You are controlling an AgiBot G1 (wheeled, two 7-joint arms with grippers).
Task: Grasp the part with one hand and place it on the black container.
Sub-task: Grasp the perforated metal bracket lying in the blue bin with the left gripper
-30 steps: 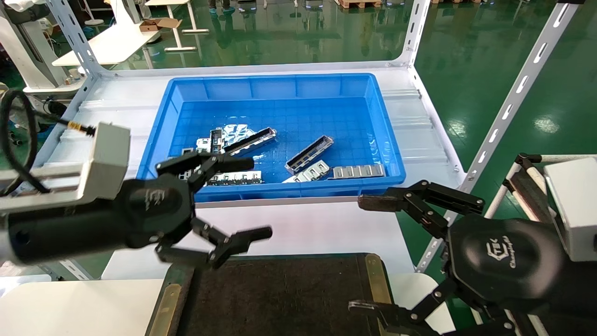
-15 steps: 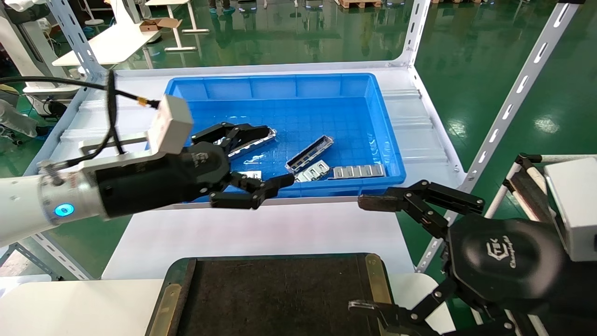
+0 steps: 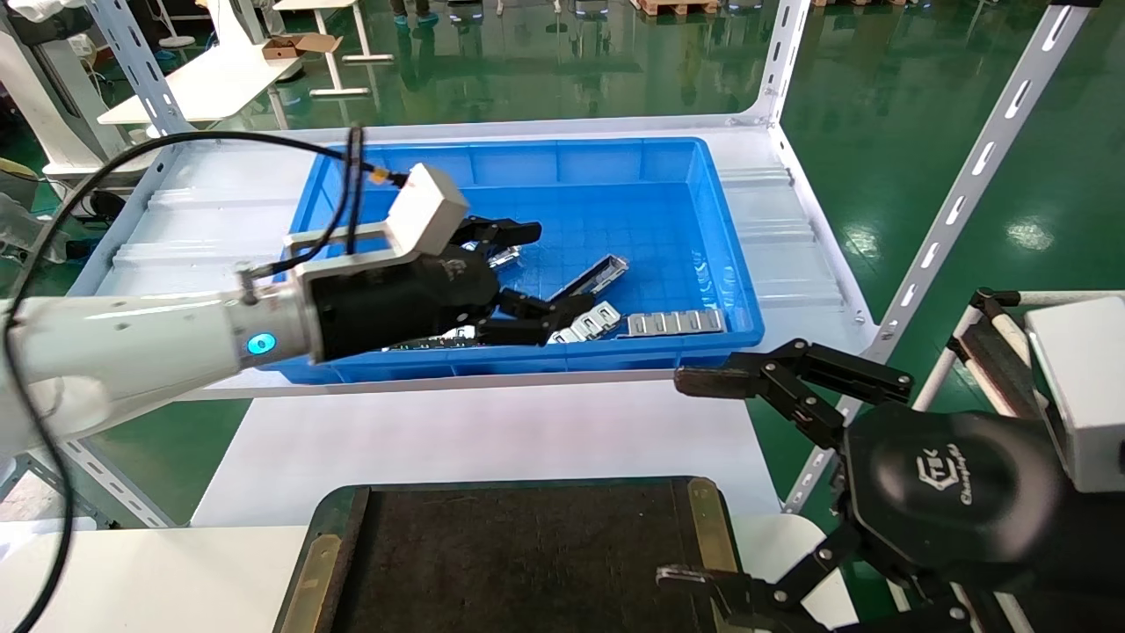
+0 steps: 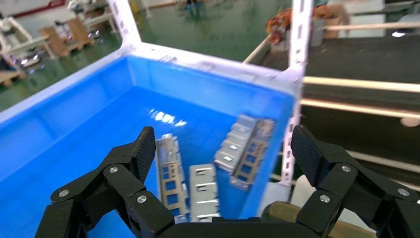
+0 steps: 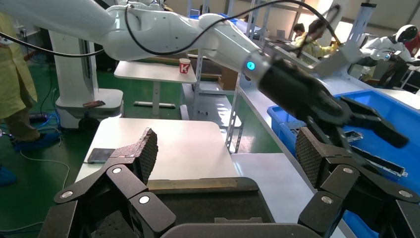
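Note:
The part (image 3: 605, 267) is a short silver-grey channel lying slantwise in the blue bin (image 3: 527, 146). In the left wrist view the part (image 4: 168, 171) shows its rectangular cutouts just inside one finger. My left gripper (image 3: 545, 272) is open and empty, reaching into the bin with its fingertips just left of the part; it also shows in its own view (image 4: 223, 148). The black container (image 3: 527, 554) lies empty at the near table edge, also in the right wrist view (image 5: 198, 206). My right gripper (image 3: 694, 479) is open and parked at the tray's right side.
Flat silver plates with square holes (image 3: 672, 323) lie along the bin's near wall, another (image 3: 587, 322) by my lower left finger. A longer dark-trough piece (image 3: 503, 257) is mostly hidden behind my left hand. White shelf posts (image 3: 958, 198) stand at the right.
My left arm has swung from above the black container forward and right into the blue bin, staying open. The right arm has not moved.

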